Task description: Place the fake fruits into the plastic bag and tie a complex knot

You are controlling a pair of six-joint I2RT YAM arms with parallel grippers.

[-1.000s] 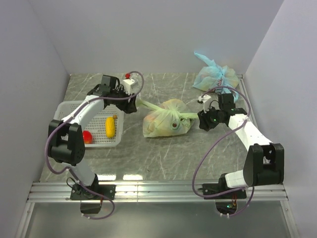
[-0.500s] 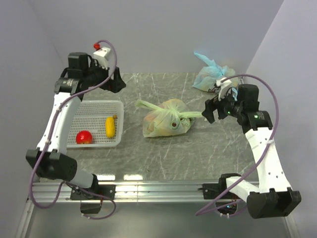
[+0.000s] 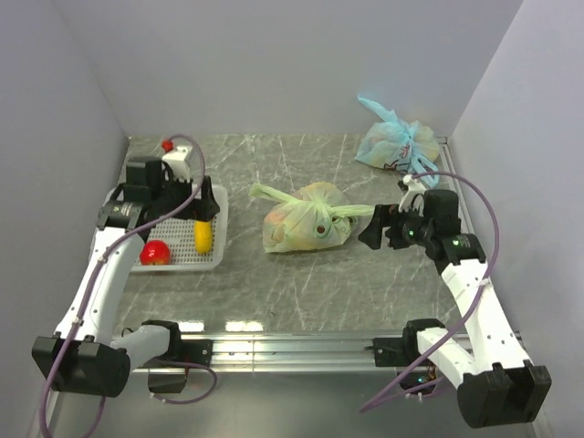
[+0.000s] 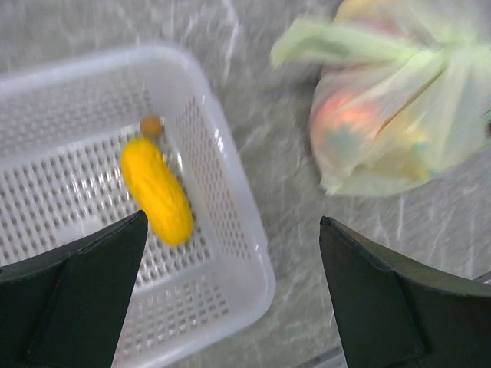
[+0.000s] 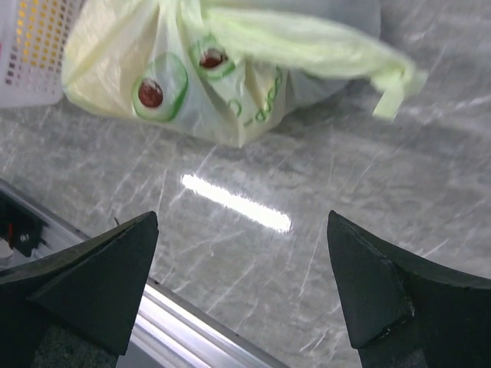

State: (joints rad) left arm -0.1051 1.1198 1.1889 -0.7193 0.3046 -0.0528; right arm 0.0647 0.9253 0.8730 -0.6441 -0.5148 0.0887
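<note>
Grey marbled tabletop (image 3: 301, 274) runs between pale walls, and the plastic bag (image 3: 306, 219) lies on its side near the middle of it, bulging with fake fruits (image 4: 349, 126) that show as orange and pink patches through the film. Its knot (image 4: 443, 55) looks already tied, with one pale green ear pointing toward the basket side and the other (image 5: 307, 38) toward the right arm. The left gripper (image 4: 232, 218) hangs spread wide and empty over the near corner of the white basket (image 3: 182, 265), where a yellow fruit (image 3: 203, 235) and a red apple (image 3: 155, 253) lie apart from each other. The right gripper (image 5: 242, 215) is likewise parted and holds nothing, hovering above bare table just beside the bag's printed side. A light blue tied bag (image 3: 397, 141) sits well apart at the far right corner. By my reading the bag will be light, limp and slippery, its thin film apt to crumple, stretch or tear if pinched on the belly, while the fruits inside would shift and roll. The twisted ears or the knot itself, where the film is bunched thick, seem the soundest place to take hold; the glossy loose fruits look hard and liable to squirt from a shallow pinch
</note>
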